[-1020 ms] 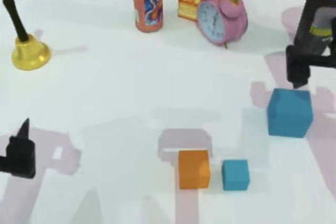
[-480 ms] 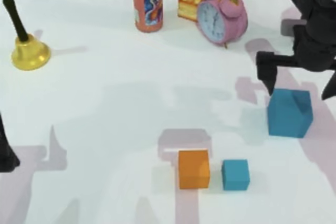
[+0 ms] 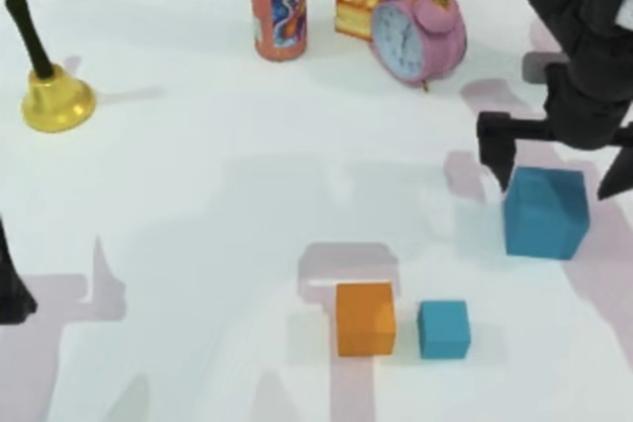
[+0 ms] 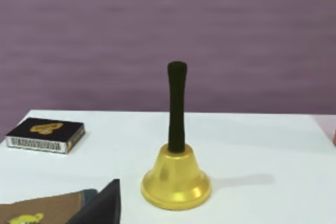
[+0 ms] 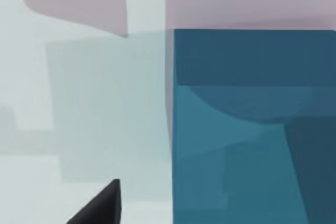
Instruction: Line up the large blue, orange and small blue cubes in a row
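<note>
The large blue cube (image 3: 545, 212) sits at the right of the table and fills much of the right wrist view (image 5: 247, 129). My right gripper (image 3: 557, 165) hangs open just above its far edge, one finger (image 3: 497, 157) off its left corner and the other off its right. A single black fingertip (image 5: 105, 205) shows beside the cube. The orange cube (image 3: 365, 318) and the small blue cube (image 3: 443, 329) stand side by side near the front, a small gap between them. My left gripper (image 3: 10, 289) is parked at the left edge, open and empty.
A gold bell (image 3: 54, 96) with a black handle stands far left. A printed can (image 3: 277, 2), a cake-slice toy (image 3: 356, 5) and a pink alarm clock (image 3: 415, 27) line the back. The left wrist view shows a black card box (image 4: 44, 135).
My right gripper has shifted left and come down, its fingers now straddling the large blue cube's far edge. The left arm has drawn back to the table's left edge. The cubes have not moved.
</note>
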`<state>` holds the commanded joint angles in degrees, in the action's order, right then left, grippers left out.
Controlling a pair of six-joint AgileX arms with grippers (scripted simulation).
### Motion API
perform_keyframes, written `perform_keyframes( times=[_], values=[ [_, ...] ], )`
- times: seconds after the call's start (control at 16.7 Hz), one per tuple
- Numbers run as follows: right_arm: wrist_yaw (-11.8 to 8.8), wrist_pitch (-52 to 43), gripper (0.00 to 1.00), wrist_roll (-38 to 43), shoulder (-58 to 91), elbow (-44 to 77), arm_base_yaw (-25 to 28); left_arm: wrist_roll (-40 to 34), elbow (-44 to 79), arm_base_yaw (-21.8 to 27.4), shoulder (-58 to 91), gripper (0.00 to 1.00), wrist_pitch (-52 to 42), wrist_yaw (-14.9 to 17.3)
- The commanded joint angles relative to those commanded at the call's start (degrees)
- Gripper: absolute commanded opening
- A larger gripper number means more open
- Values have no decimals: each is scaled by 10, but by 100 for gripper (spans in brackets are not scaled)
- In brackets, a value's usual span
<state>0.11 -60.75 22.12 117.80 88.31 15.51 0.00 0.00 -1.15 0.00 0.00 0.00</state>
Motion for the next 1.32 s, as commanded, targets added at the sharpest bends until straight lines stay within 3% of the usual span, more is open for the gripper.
perform_keyframes(
  times=[0.3, 0.6, 1.32],
  values=[
    [0, 122, 100, 3, 45, -71, 2, 0, 0, 0, 0, 100, 0, 0],
    [0, 136, 100, 3, 52, -82, 2, 0, 0, 0, 0, 100, 0, 0],
    [0, 136, 10, 3, 52, -82, 2, 0, 0, 0, 0, 100, 0, 0]
  ],
)
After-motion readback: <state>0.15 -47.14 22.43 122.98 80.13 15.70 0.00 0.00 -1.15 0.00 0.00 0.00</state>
